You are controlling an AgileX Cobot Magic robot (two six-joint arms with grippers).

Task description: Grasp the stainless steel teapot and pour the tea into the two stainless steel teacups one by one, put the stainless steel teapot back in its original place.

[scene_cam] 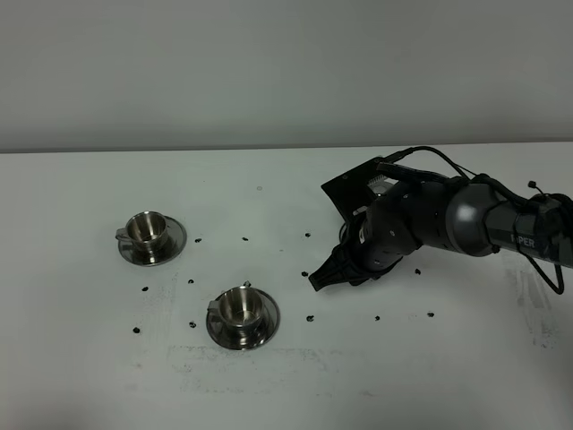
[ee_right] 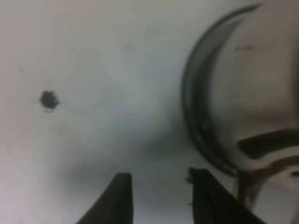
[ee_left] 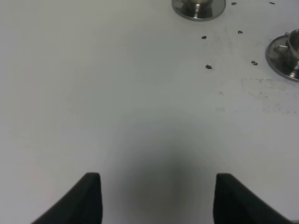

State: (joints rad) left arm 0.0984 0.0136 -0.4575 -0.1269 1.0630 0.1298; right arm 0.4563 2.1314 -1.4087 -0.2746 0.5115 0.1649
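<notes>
Two stainless steel teacups stand on saucers on the left of the table, one farther back [scene_cam: 150, 235] and one nearer the front [scene_cam: 242, 313]. The left wrist view catches both at its border: one saucer [ee_left: 198, 7] and the other cup [ee_left: 287, 53]. My left gripper [ee_left: 156, 200] hangs open over bare table, far from them. My right gripper [scene_cam: 320, 279] is low over the table right of centre, fingers apart with only table between them [ee_right: 161, 198]. The stainless steel teapot [ee_right: 243, 102] looms close beside one finger; in the exterior view my arm hides it.
Small black specks [scene_cam: 308, 235] dot the white table [scene_cam: 89, 358] around the cups and the arm. A plain grey wall rises behind the table's far edge. The right arm's cables [scene_cam: 537, 260] trail off at the right.
</notes>
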